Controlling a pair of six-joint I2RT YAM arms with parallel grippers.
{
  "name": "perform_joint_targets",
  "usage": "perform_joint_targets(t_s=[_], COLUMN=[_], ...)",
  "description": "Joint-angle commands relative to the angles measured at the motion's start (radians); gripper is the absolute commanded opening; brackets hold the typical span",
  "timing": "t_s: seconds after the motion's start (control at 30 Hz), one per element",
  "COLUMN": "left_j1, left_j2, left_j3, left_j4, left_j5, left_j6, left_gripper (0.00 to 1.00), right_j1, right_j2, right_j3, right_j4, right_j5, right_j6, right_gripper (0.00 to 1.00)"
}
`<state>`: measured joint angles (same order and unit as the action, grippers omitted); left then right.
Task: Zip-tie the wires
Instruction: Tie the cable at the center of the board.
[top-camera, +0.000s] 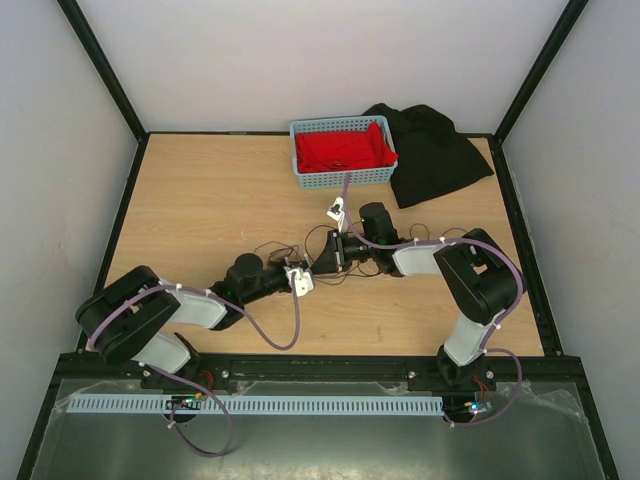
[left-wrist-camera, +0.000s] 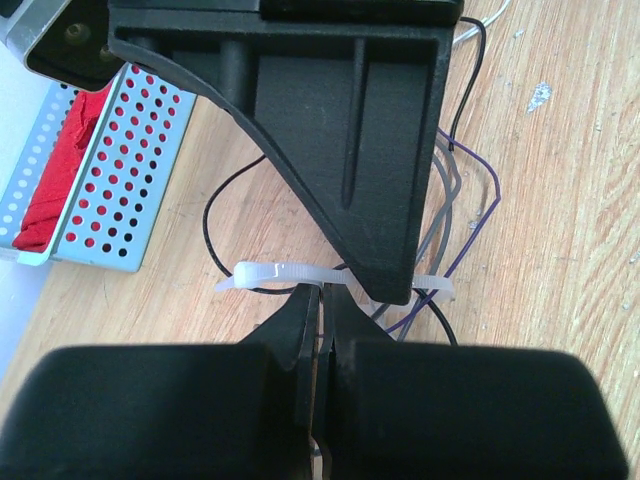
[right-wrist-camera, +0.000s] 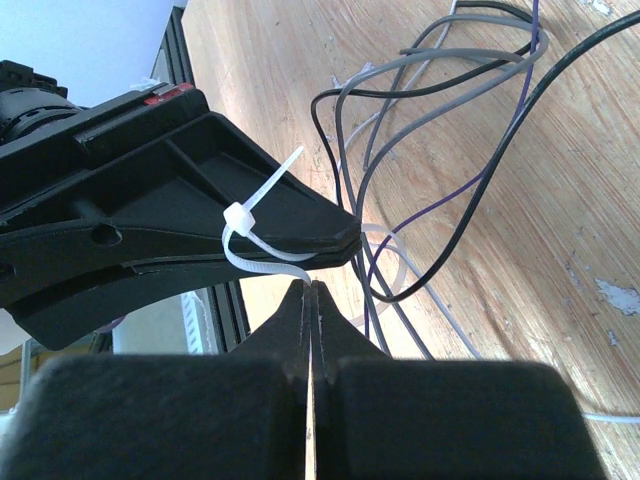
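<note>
Left wrist view shows the zip tie (left-wrist-camera: 280, 273) held crosswise well above the wood, level with the tips of both grippers. Right wrist view shows it closed into a small, flattened loop. The square head sits at one end, and the free tail stands up and away through it.

The wires (left-wrist-camera: 452, 225), black, grey and purple, curl in loose loops on the table (top-camera: 200, 220). Several strands cross the strip at its right end. Whether the loop encloses them cannot be told.

The left gripper (left-wrist-camera: 322, 298) has its fingers pressed together with no gap. Its tips touch the near edge of the strip about mid-length, but it cannot be confirmed that the strip is caught between them.

The right gripper (left-wrist-camera: 385, 290) comes in from the opposite side, also pressed together. The strip disappears at its tips and shows again beyond them. In its own wrist view the band runs straight into the seam between the fingers, so it is pinching the zip tie.

Top external view places the two grippers tip to tip near the middle of the table, with the wires spread around them.

The blue basket (left-wrist-camera: 120, 190) stands at the far edge, just beyond the grippers, and holds a red cloth (left-wrist-camera: 60, 170). A black cloth (top-camera: 435, 150) lies against the basket's right side.
</note>
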<state>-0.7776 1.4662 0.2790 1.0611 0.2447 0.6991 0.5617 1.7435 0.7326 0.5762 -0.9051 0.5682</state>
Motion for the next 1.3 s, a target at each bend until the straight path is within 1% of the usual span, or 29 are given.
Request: perform_joint_targets(t_s=[0.0,0.33,0.47,0.6,1.27], left_j1=[-0.019,-0.022,-0.020,-0.013,-0.010], left_j2=[0.015,0.033,0.038,0.028,0.064], left_j3=[-0.011,-0.004,-0.003,0.001,0.038], left_j4=[0.010,0.010,0.011,0.013,0.014], left_j5=[0.018,-0.006,-0.040,-0.034,-0.061], left_j6=[0.014,0.008,-0.007,-0.024,0.042], left_gripper=[0.00,0.00,0.00,0.00,0.00], right_j1=[-0.009,-0.010,-0.010,-0.009,-0.009], right_j2=[-0.004,-0.014,-0.021,-0.027,-0.055], right_j3=[0.039,0.037,0.033,0.021,-0.005], right_j4=[0.011,-0.007,-0.020,-0.045,-0.050], right_j5=[-0.001,-0.017,-0.028,-0.029,-0.084], right_j6=[-0.003,-0.008,-0.016,-0.032,-0.012], right_gripper=[0.00,0.00,0.00,0.00,0.00])
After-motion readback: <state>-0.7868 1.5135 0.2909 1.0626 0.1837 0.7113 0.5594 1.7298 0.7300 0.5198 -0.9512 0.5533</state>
